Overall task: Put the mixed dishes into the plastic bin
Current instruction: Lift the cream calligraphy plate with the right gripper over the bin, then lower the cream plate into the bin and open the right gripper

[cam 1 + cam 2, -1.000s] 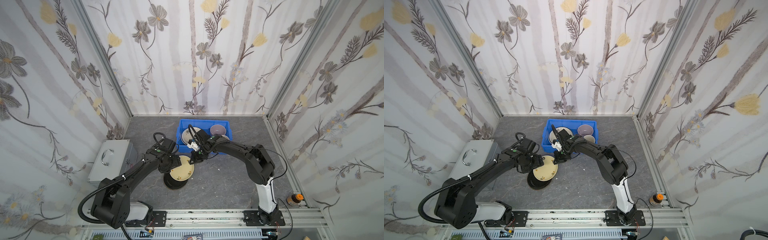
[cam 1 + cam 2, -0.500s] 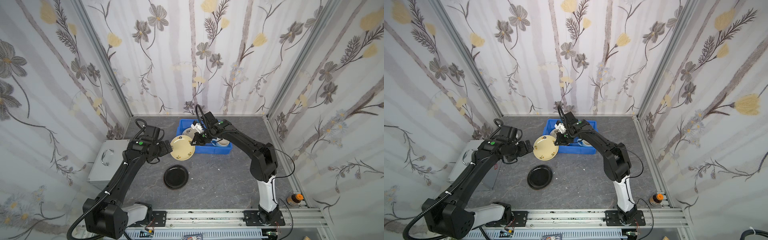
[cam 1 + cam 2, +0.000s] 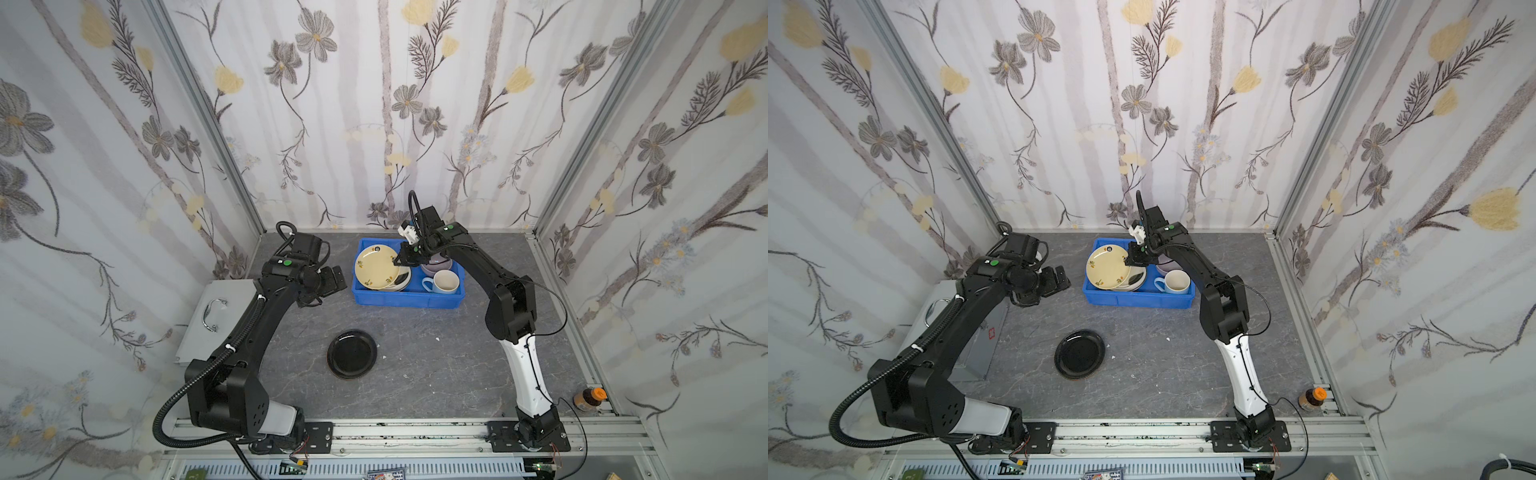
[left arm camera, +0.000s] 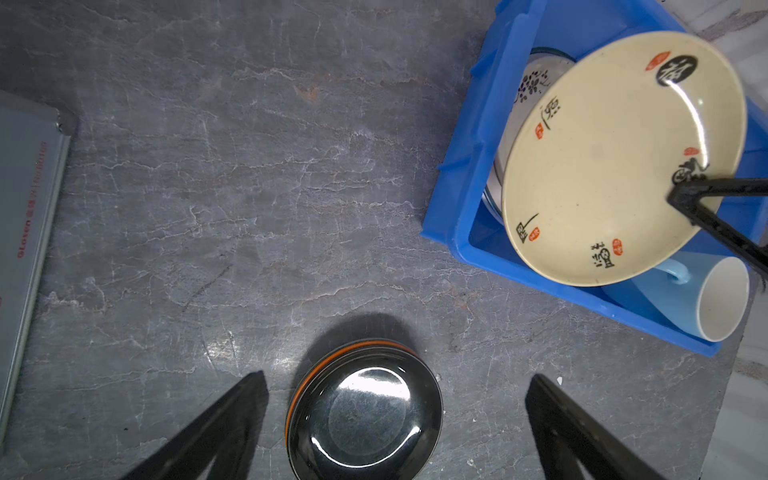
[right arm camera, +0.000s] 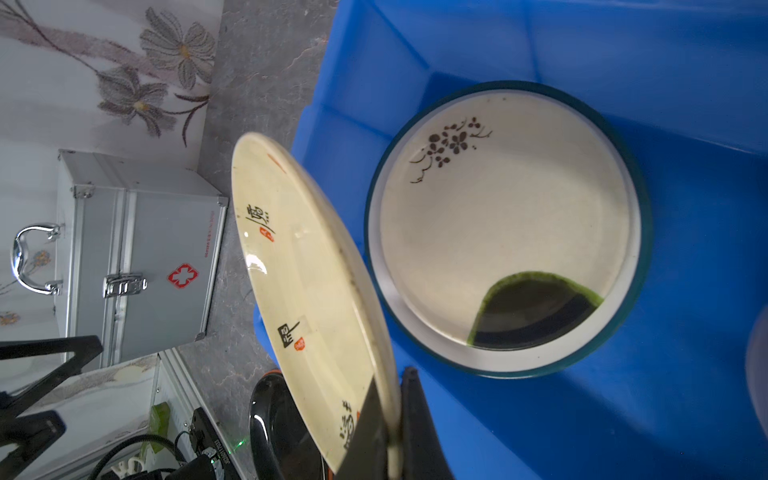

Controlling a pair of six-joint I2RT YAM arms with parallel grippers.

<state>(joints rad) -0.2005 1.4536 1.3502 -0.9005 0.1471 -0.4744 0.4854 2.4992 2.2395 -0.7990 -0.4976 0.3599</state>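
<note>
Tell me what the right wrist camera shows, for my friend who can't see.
The right pincer pinches the rim of a cream plate, held steeply tilted over the blue bin. A white plate with a dark rim lies flat in the bin, and a silver case stands beyond.

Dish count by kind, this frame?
Plates: 4 (cream plate, dark-rimmed white plate, black plate, orange plate showing only as an edge under it)
Bowls: 1 (lilac bowl)
Mugs: 1 (pale-blue mug)
Total: 6
</note>
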